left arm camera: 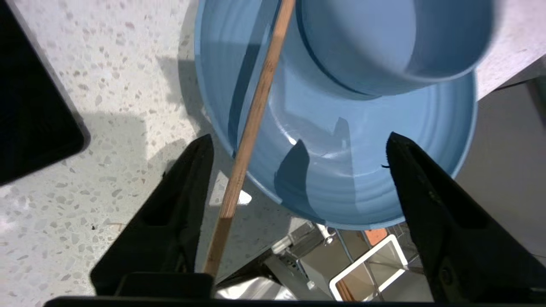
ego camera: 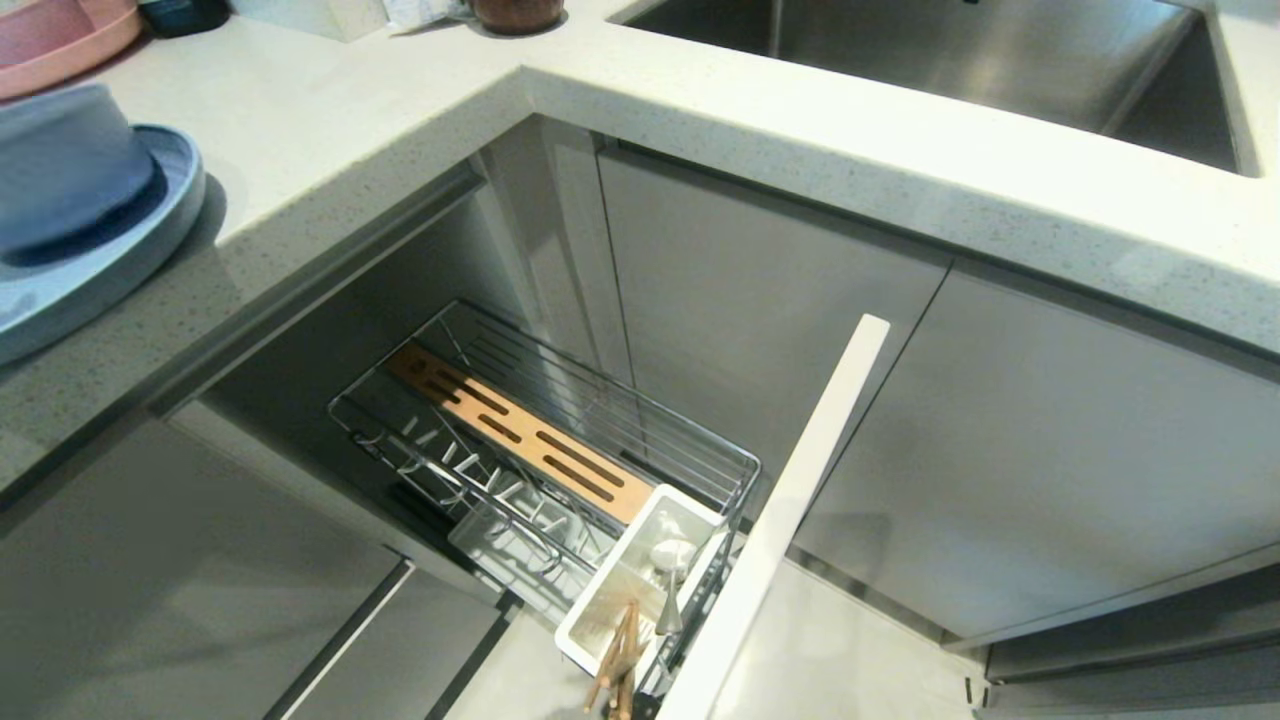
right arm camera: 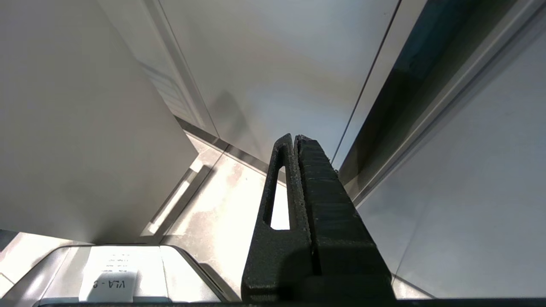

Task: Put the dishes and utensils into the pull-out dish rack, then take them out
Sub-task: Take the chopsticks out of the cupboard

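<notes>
On the counter, the light-blue plate [ego camera: 120,250] [left arm camera: 362,179] carries the light-blue bowl [ego camera: 60,165] [left arm camera: 396,38]. My left gripper [left arm camera: 298,137] hovers open over the plate's near rim, out of the head view. One light-wood chopstick [left arm camera: 251,123] lies slanted across the plate's rim, between the jaws and near one finger [left arm camera: 179,200], gripped by neither. The pull-out dish rack [ego camera: 560,440] stands drawn out below the counter. Its white utensil cup [ego camera: 625,590] [left arm camera: 369,268] holds wooden chopsticks [ego camera: 618,655] and silver utensils [ego camera: 668,590]. My right gripper [right arm camera: 294,138] hangs shut beside the cabinet fronts.
The rack's tall cabinet front [ego camera: 790,520] stands edge-on at its outer end. A steel sink [ego camera: 950,60] is set in the counter at the back right. A pink plate [ego camera: 50,40] and a brown jar [ego camera: 517,12] sit at the back. A black object [left arm camera: 30,106] lies beside the blue plate.
</notes>
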